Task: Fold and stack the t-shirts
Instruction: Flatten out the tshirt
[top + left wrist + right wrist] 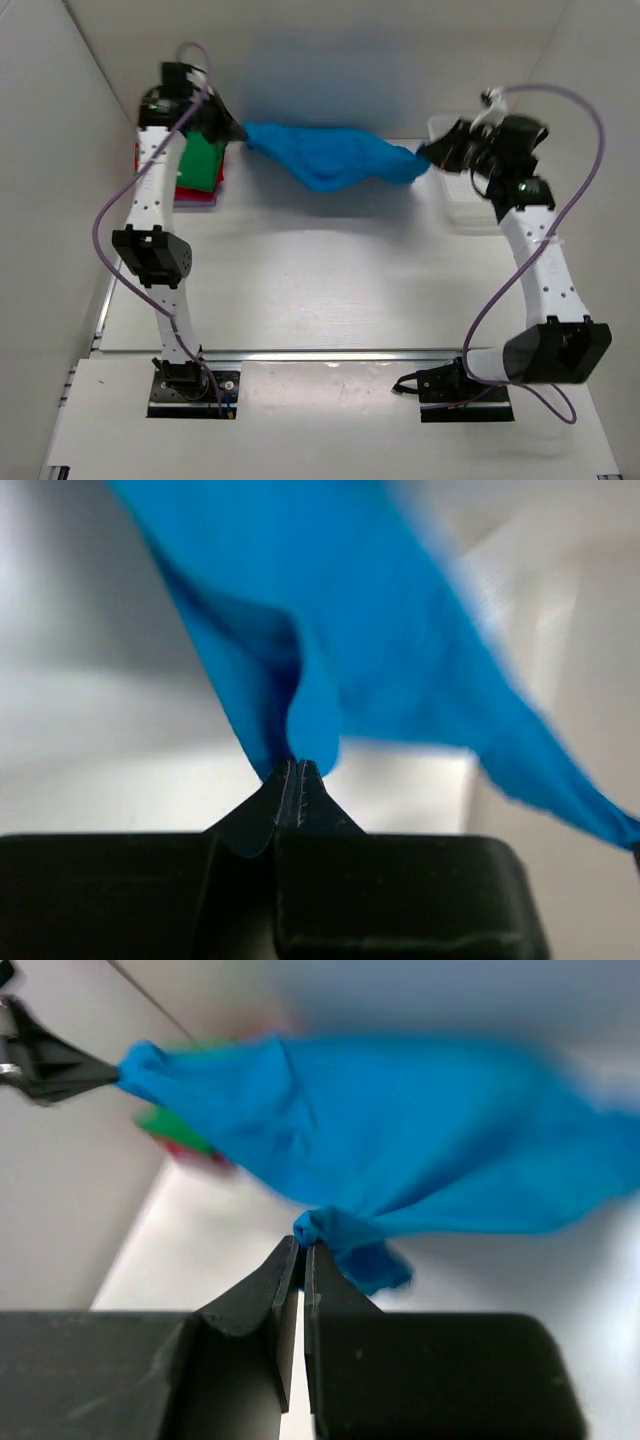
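We hold blue t-shirt (335, 158) slung in air between jaws. Left gripper (238, 132) pinched tight on one end, right gripper (424, 153) clamped on other. Folded green t-shirt (205, 165) just beside left jaws.

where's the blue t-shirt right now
Top view: the blue t-shirt hangs stretched over the far side of the table, between the left fingers and right fingers.

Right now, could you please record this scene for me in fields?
held item: bright blue cloth t-shirt, hanging bunched between both grippers above the white table
left gripper: shut on the t-shirt's left end
right gripper: shut on its right end
stack: folded green t-shirt on a red one, far left
basket: white plastic mesh basket, far right
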Motion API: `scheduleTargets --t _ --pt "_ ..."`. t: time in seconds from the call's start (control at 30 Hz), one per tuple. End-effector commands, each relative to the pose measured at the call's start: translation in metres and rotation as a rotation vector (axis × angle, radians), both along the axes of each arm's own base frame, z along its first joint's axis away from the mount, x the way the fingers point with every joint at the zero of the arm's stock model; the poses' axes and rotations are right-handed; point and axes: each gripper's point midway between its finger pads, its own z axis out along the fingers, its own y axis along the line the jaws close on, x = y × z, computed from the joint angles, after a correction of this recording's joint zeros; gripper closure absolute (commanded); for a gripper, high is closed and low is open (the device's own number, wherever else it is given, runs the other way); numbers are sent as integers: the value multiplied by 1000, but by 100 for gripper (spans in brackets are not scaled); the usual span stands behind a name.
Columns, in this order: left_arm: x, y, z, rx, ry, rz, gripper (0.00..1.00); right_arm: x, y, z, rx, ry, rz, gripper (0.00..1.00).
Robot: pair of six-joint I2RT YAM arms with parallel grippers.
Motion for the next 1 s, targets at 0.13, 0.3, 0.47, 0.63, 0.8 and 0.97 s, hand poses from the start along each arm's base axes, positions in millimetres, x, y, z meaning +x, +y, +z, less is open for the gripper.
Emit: scheduleTargets --t 0.13,0.3,0.47,0.63,0.8,0.97 --pt "-127 16 -138 118 292 3 100 -73 -17 -165 -98 330 -170 100" --pt "-193 28 -204 126 360 -16 100 -106 -27 -194 -159 382 -185 100" --pt "-233 42 -222 197 374 7 100 -130 -40 -204 -169 448 -187 100" --pt "-264 31 -264 148 499 -56 100 -148 -38 -229 -161 509 -166 100" --pt "-286 27 -275 144 519 -70 100 -167 -28 -245 -210 556 -130 100" --pt "-263 25 -230 147 383 -53 100 -173 -23 -236 -194 557 -66 100"
